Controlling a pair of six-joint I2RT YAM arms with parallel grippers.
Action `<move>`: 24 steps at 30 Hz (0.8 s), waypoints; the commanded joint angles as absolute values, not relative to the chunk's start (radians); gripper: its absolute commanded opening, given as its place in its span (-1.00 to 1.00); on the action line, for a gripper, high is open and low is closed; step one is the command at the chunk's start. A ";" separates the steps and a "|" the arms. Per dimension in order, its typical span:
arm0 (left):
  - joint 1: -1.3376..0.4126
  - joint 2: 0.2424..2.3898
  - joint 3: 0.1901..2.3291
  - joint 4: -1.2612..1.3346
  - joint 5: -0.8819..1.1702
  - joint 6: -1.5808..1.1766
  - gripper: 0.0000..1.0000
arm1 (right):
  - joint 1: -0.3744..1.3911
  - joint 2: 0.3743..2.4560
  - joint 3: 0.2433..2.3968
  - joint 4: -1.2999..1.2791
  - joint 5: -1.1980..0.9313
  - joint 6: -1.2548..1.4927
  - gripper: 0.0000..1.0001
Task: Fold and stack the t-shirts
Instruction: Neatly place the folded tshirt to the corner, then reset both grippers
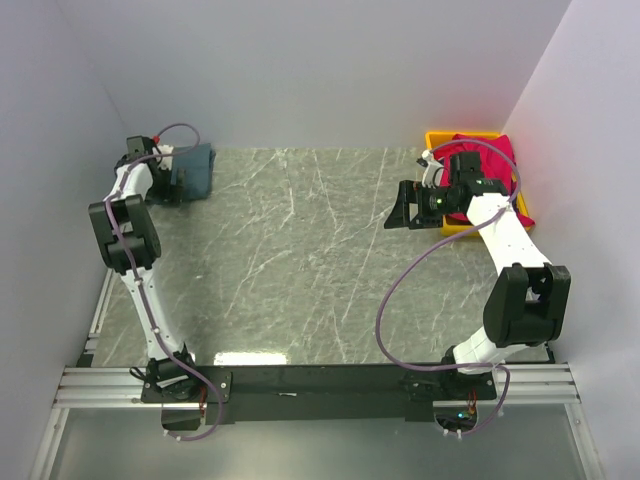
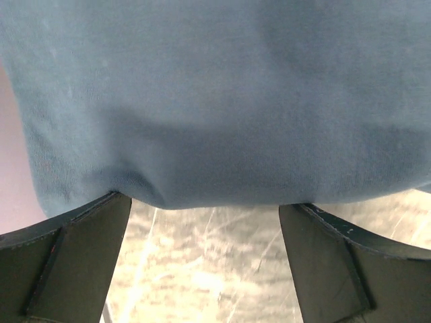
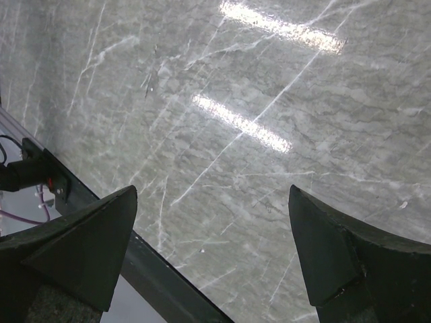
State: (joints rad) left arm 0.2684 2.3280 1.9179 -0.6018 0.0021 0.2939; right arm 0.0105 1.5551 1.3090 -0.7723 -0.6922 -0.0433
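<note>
So, surroundings first: what sits on the desk (image 1: pixel 300 270) besides the shirts? (K.)

A yellow bin (image 1: pixel 436 138) in the far right corner. Plain pale walls on three sides. A metal rail (image 1: pixel 110 385) along the near edge, carrying both arm bases. A purple cable (image 1: pixel 380 318) loops off the right arm over the desk. (M.)

Where are the t-shirts? (K.)

The blue-grey t-shirt (image 1: pixel 195 168) lies folded into a neat rectangle on the desk at the far left corner. The red t-shirt (image 1: pixel 492 155) is heaped in the yellow bin and spills over its rim. The right arm's wrist crosses in front of it in the top view. (M.)

Left end effector (image 2: pixel 205 208)? (K.)

Jaws spread wide at the near edge of the blue-grey t-shirt. One fingertip appears to meet the hem, and bare desk shows between the fingers. Nothing gripped. (M.)

Right end effector (image 3: pixel 212 202)? (K.)

Also fully spread and empty. It is over bare desk just beside the bin, pointing away from it. (M.)

Materials? (K.)

Shirts: soft matt knit, rounded folds. Desk: glossy grey stone pattern with white veins and streaks of lamp glare. Fingers: dark, hard, wedge-shaped. Bin: rigid plastic, rectangular. (M.)
</note>
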 commanded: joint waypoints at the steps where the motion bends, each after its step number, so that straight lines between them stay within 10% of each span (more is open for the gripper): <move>1: 0.244 2.419 1.934 -0.612 -0.009 0.301 0.94 | 0.005 1.565 1.348 -0.779 -0.681 -0.058 0.99; 11: 0.232 2.378 1.944 -0.637 -0.009 0.308 0.98 | 0.005 1.566 1.370 -0.793 -0.692 -0.066 0.99; 24: 0.222 1.494 1.574 -0.680 0.415 0.232 0.99 | -0.032 1.393 1.408 -0.792 -0.634 -0.110 1.00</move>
